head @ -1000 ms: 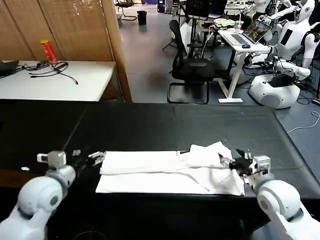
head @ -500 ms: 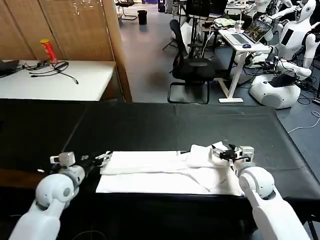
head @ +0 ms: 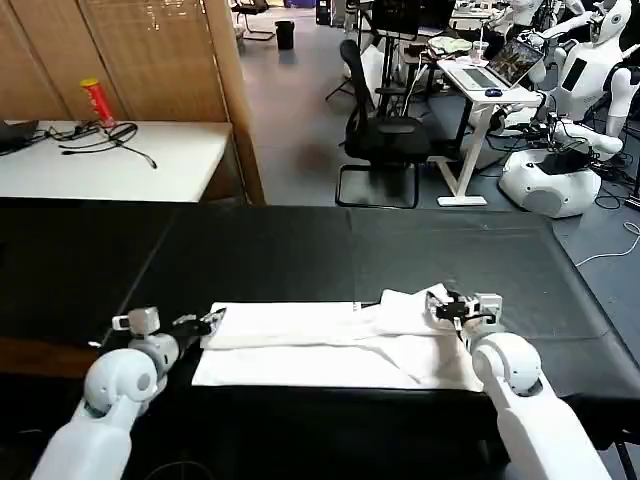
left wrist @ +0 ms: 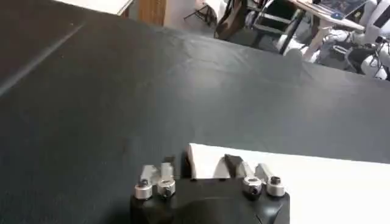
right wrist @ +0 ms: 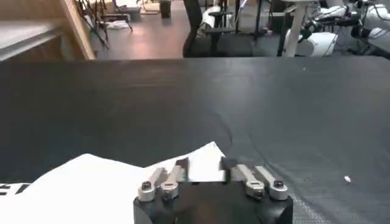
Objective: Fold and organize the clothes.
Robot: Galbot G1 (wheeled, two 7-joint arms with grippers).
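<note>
The clothes are one white T-shirt folded into a long strip near the front of the black table. A bunched flap rises at its right end. My left gripper is at the strip's far left corner. In the left wrist view it is closing, its fingers astride the shirt's corner. My right gripper sits at the raised flap. In the right wrist view it is closing, with the pointed white tip between its fingers. A bit of black print shows on the shirt.
Bare black tabletop stretches behind and to both sides of the shirt. The table's front edge runs just below the strip. Beyond the table stand a white desk with a red can and cables, an office chair and other robots.
Both arms have closed in on the shirt. The left gripper slid right to the strip's left corner. The right gripper moved left and away from me onto the raised flap.
</note>
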